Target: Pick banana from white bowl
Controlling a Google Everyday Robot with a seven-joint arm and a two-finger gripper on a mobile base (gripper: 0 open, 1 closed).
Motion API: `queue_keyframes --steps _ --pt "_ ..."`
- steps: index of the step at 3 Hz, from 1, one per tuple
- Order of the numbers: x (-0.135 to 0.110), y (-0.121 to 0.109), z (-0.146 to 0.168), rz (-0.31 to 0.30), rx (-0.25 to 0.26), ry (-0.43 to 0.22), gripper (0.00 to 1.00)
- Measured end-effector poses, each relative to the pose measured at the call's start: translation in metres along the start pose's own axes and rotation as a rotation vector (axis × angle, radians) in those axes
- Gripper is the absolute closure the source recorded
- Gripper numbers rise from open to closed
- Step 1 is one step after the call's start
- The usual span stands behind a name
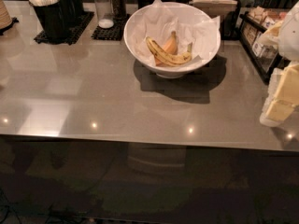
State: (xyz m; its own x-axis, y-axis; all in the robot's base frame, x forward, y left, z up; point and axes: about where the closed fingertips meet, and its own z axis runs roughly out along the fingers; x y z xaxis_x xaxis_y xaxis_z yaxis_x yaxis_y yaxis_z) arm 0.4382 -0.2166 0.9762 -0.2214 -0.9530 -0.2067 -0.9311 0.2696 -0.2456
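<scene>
The white bowl (140, 41) stands on the grey counter at the back centre, lined with crinkled white paper. The banana (166, 55), long, yellow and brown-speckled, lies curved in the bottom of the bowl. A short orange wedge-shaped piece (171, 44) rests behind it. My gripper (279, 107) shows at the right edge of the view, white with pale yellow parts. It hangs above the counter, well to the right of the bowl and apart from it. It holds nothing that I can see.
Black cup holders (53, 17) with white utensils stand at the back left. Shakers (106, 8) on a black mat stand next to the bowl. A black rack (259, 36) with packets stands at the back right. The counter's front edge (140, 141) runs across the view.
</scene>
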Motion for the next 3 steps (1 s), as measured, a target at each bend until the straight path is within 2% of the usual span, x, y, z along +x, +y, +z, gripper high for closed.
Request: queue_keyframes --steps 1,2,3 --pt "-0.002 -0.002 -0.001 -0.002 0.007 -0.005 0.0" --pt "-0.018 -0.022 -0.002 -0.045 0.021 -0.073 0.0" --pt "-0.057 -0.055 0.009 -0.143 -0.004 -0.172 0.0"
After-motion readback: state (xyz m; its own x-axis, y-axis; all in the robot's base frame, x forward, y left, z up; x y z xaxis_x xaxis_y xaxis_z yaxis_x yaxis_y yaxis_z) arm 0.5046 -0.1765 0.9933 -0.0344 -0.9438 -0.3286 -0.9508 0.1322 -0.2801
